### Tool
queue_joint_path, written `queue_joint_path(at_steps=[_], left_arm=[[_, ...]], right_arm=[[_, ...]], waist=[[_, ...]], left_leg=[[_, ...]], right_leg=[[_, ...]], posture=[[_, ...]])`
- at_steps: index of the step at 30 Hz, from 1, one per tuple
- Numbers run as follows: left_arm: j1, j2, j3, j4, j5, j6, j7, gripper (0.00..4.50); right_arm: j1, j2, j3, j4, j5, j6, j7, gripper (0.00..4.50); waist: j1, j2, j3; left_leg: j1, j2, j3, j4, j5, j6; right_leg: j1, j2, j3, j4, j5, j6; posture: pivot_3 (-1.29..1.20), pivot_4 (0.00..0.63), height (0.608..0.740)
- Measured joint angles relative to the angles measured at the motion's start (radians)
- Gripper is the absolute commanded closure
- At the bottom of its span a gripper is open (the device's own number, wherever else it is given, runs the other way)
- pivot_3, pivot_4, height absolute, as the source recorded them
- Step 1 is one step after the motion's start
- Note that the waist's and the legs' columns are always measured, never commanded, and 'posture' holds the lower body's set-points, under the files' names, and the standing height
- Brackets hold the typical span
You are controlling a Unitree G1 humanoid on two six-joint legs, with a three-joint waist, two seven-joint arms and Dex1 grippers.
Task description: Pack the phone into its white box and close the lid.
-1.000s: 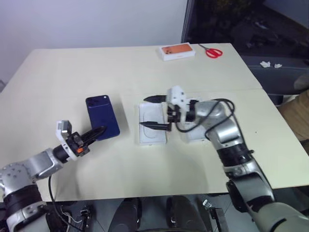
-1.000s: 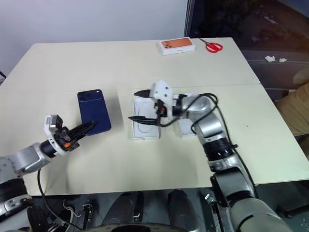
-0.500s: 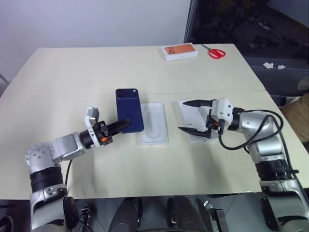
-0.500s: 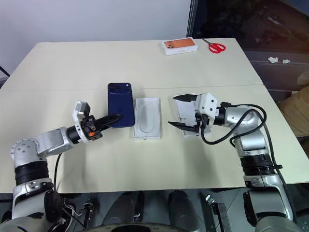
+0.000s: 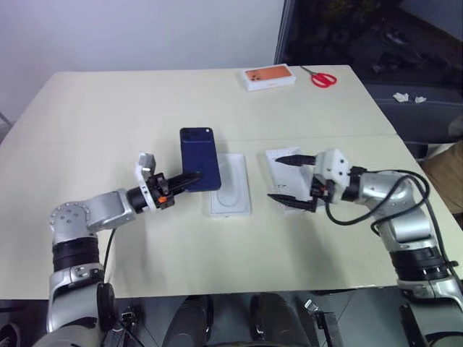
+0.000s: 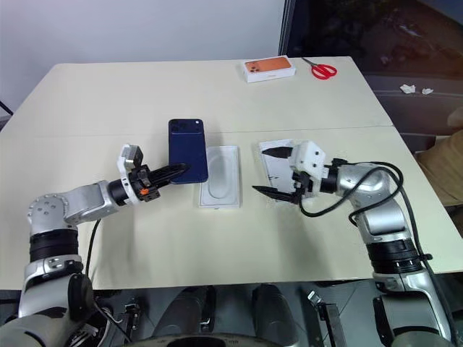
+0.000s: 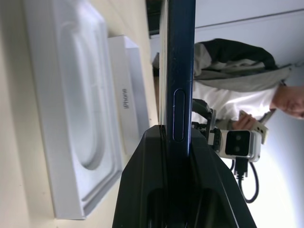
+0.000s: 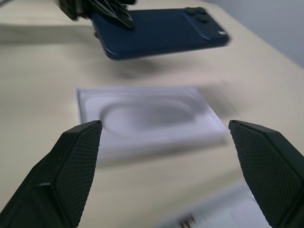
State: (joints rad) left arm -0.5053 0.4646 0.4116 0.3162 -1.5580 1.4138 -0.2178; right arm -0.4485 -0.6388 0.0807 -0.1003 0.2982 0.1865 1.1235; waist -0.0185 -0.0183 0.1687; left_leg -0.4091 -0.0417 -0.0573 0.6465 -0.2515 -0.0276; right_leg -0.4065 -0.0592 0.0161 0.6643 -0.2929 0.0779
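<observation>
there, phone (lifted) in left gripper

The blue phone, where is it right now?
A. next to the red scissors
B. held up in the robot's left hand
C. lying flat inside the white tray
B: the left hand pinches the phone by its end, lifted off the table beside the white tray.

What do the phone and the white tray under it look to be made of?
Phone: glossy dark blue back, likely glass, with a smooth side frame, maybe metal. Tray: matte white with a soft moulded oval recess, probably pressed paper pulp or thin plastic.
</observation>
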Motion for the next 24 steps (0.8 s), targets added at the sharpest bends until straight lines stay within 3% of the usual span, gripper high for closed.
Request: queue_joint_path(at_steps=[5,10,20,23,24], left_arm=[[0.062,0.121,0.023,-0.041,0.037,-0.012,-0.105,4.50],[0.119,0.159,0.037,-0.054,0.056,-0.021,-0.153,4.50],[0.185,0.142,0.051,-0.122,0.047,-0.057,-0.137,4.50],[0.187,0.140,0.053,-0.132,0.040,-0.069,-0.123,4.50],[0.187,0.140,0.053,-0.132,0.039,-0.070,-0.120,4.50]], right_arm=[[-0.054,0.047,0.159,-0.084,-0.023,0.194,-0.028,0.04],[-0.096,0.085,0.267,-0.056,-0.106,0.222,-0.061,0.04],[-0.123,0.124,0.382,0.038,-0.228,0.228,-0.082,0.04],[-0.116,0.121,0.387,0.051,-0.244,0.216,-0.070,0.89],[-0.116,0.121,0.387,0.053,-0.247,0.212,-0.069,1.37]], waist=[[0.004,0.000,0.000],[0.009,0.000,0.000],[0.006,0.000,0.000],[0.006,0.000,0.000],[0.005,0.000,0.000]], left_leg=[[0.000,0.000,0.000,0.000,0.000,0.001],[-0.001,-0.001,0.000,0.001,-0.001,0.002],[-0.001,-0.001,0.000,0.000,-0.002,0.003],[-0.001,-0.001,0.000,0.000,-0.002,0.003],[-0.001,-0.001,0.000,0.000,-0.002,0.003]], right_leg=[[0.000,-0.001,0.000,-0.001,0.000,0.000],[0.001,-0.002,0.000,-0.001,0.000,0.000],[-0.001,-0.002,-0.001,-0.001,0.000,0.000],[-0.001,-0.002,-0.001,-0.001,0.000,0.000],[-0.001,-0.002,-0.001,-0.001,0.000,0.000]], posture=[[0.00,0.150,0.740],[0.00,0.150,0.740],[0.00,0.150,0.740],[0.00,0.150,0.740],[0.00,0.150,0.740]])
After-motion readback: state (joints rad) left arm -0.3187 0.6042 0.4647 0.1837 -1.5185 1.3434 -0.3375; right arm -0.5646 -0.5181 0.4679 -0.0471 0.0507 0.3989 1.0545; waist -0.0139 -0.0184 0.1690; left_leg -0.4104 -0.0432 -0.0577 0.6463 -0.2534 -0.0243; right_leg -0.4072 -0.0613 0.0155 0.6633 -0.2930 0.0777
